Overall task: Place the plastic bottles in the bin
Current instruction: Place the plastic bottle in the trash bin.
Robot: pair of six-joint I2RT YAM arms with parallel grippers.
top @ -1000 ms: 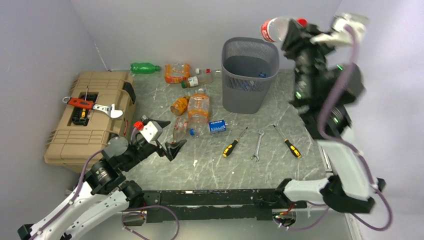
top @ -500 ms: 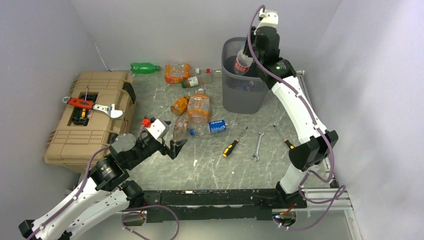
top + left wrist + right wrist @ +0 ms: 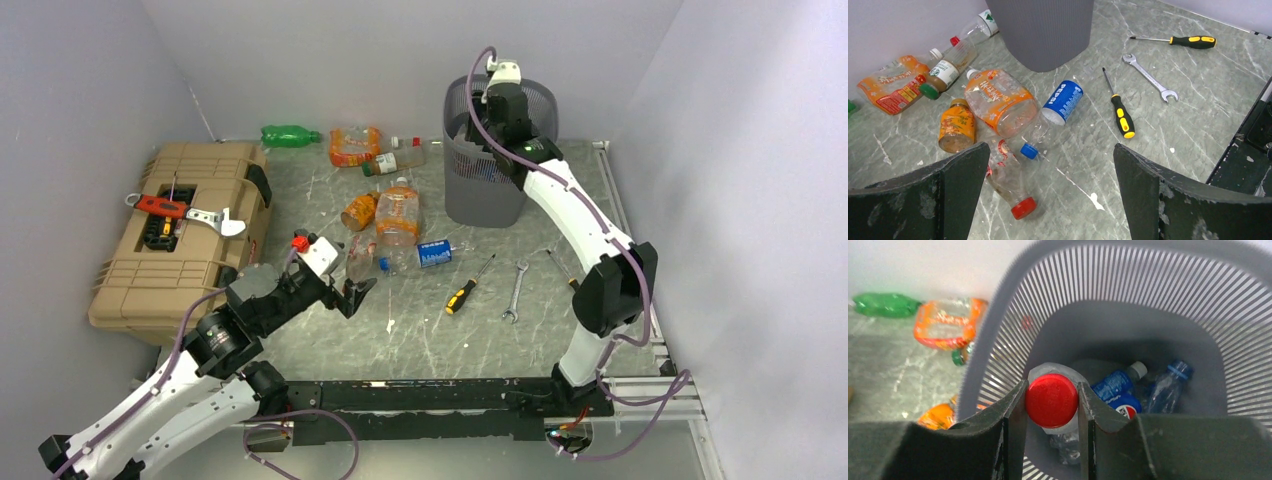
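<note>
The dark grey mesh bin stands at the back of the table. My right gripper hangs inside its rim, shut on the red cap of a clear plastic bottle that points down into it. Blue-labelled bottles lie on the bin's bottom. My left gripper is open, well above the table, near a clear red-capped bottle lying by its left finger. Beyond lie a blue-labelled bottle, orange ones and, by the back wall, a green one.
A tan toolbox with tools on its lid fills the left side. Two black-and-yellow screwdrivers and a wrench lie in front of the bin. Walls close in at the back and both sides.
My right arm has swung from high on the right over to the bin and lowered its bottle inside the rim. The left gripper has crept slightly toward the bottles, still open.
</note>
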